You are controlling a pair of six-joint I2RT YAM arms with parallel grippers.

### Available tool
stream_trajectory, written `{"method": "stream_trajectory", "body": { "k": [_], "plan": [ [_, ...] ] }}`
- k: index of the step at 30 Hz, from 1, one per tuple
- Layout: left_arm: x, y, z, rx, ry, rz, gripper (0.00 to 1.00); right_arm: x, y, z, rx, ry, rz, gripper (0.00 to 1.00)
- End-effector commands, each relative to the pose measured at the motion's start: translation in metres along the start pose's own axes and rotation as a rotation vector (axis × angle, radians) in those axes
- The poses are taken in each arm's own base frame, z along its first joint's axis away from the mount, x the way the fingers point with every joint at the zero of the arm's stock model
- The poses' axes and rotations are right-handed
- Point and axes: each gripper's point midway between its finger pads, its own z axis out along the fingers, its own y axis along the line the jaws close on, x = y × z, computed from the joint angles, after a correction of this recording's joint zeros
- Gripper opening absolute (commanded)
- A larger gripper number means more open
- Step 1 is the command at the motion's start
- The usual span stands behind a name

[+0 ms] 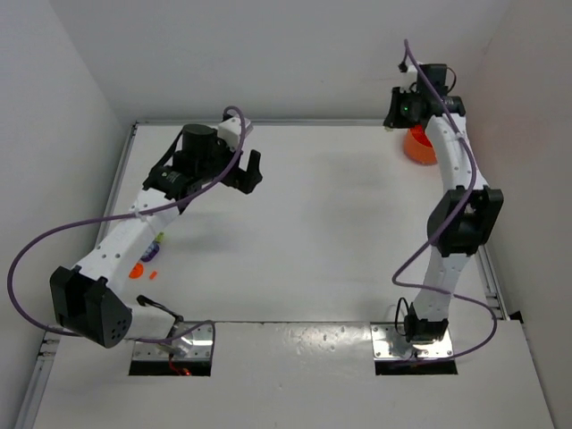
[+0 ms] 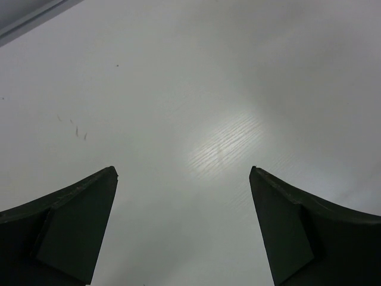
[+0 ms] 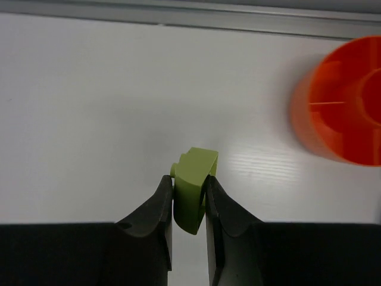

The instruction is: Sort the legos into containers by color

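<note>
Item: your right pincer [image 3: 189,199], clenched on yellow-green lego [image 3: 194,173], near far right corner of surface [image 3: 89,119], beside orange tub [image 3: 333,137], not over it.
Item: your left pincer [image 2: 183,176], released, jaws spread wide over far left part of surface.
Item: loose legos [image 1: 137,272], near left edge, under your left arm [image 1: 116,250].

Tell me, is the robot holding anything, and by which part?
The right tool pinches a green brick by its two sides. The left tool is open, empty.

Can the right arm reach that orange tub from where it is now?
Probably yes: its tool, pinching a green brick, hangs close beside the tub with only bare table between.
</note>
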Motion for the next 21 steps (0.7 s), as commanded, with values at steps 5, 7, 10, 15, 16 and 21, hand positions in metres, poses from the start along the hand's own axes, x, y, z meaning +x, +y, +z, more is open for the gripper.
{"method": "stream_trajectory", "body": {
  "k": [5, 7, 10, 15, 16, 21],
  "plan": [
    [-0.003, 0.023, -0.002, -0.073, -0.033, -0.057, 1.00, -0.012, -0.113, 0.019, 0.266, 0.016, 0.020, 0.00],
    [0.003, 0.026, -0.002, -0.081, -0.030, -0.073, 1.00, -0.020, -0.135, 0.019, 0.314, -0.028, 0.032, 0.00],
    [0.007, 0.035, -0.004, -0.103, -0.037, -0.091, 1.00, -0.027, -0.161, 0.025, 0.357, -0.076, 0.044, 0.00],
    [0.010, 0.039, -0.005, -0.101, -0.045, -0.097, 1.00, -0.032, -0.194, 0.037, 0.427, -0.117, 0.070, 0.00],
    [0.010, 0.042, -0.006, -0.110, -0.046, -0.101, 1.00, -0.035, -0.194, 0.037, 0.428, -0.131, 0.078, 0.00],
    [0.010, 0.043, -0.006, -0.100, -0.048, -0.105, 1.00, -0.032, -0.208, 0.048, 0.456, -0.144, 0.102, 0.00]
  ]
}}
